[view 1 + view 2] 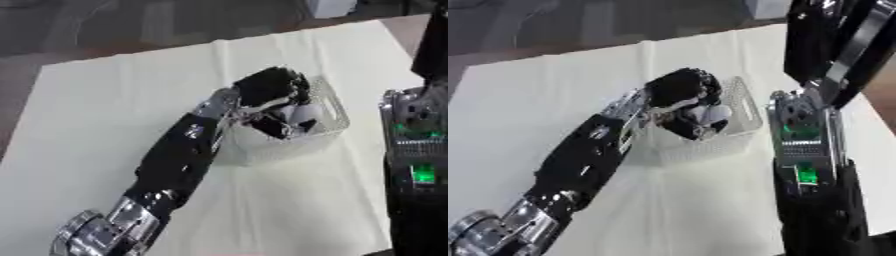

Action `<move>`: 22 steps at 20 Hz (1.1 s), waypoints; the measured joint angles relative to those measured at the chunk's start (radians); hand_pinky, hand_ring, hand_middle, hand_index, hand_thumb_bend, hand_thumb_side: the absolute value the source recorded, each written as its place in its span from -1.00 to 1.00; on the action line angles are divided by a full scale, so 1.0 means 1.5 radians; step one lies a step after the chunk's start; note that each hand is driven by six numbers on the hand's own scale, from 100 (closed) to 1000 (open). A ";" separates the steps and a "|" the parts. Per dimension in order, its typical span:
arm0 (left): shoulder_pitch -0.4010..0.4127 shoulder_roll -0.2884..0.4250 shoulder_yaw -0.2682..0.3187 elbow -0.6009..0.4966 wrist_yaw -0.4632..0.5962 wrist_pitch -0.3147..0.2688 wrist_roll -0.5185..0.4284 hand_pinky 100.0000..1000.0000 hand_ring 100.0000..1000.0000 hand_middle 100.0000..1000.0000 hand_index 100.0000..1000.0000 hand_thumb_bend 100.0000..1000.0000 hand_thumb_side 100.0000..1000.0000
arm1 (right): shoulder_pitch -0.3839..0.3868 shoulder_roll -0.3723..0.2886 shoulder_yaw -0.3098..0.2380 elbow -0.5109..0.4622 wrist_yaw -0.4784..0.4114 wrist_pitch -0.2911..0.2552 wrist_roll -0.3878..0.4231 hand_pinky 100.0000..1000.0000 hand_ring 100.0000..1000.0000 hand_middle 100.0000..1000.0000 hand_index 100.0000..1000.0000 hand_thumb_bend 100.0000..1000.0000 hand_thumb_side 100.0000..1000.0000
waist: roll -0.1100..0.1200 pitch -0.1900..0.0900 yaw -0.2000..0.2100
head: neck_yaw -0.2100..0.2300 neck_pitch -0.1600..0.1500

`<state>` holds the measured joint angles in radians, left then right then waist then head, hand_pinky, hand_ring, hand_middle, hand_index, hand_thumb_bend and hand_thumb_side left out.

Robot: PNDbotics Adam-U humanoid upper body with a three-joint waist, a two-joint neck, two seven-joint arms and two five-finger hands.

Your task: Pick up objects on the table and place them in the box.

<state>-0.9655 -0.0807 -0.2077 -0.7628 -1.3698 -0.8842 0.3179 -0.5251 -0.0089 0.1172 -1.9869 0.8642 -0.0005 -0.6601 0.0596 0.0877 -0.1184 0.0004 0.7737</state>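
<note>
With the left hand (273,92) curled over a pale object (713,114) inside the box (331,107), withdrawing could tip the box on the bench (105,100).

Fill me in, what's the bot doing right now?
The left hand is over the clear box on the white cloth, fingers curled down into it around something light-coloured that I can't identify. It looks like a drop-off into the box, though whether the thing is released isn't clear. The right arm is at the right side; its hand isn't in view.

Lab: cloth-covered table (105,100)
</note>
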 measured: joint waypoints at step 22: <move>0.017 0.029 -0.001 -0.072 0.063 0.025 -0.082 1.00 0.87 0.93 0.90 -1.00 0.73 | 0.000 -0.001 -0.001 0.000 0.005 0.001 -0.006 -0.39 -0.11 0.18 0.60 -1.00 0.68 | 0.002 -0.001 0.011 | -0.014 0.000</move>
<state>-0.9407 -0.0379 -0.2097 -0.8714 -1.2748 -0.8470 0.1954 -0.5251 -0.0098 0.1159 -1.9869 0.8721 0.0012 -0.6684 0.0630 0.0868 -0.1018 -0.0203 0.7737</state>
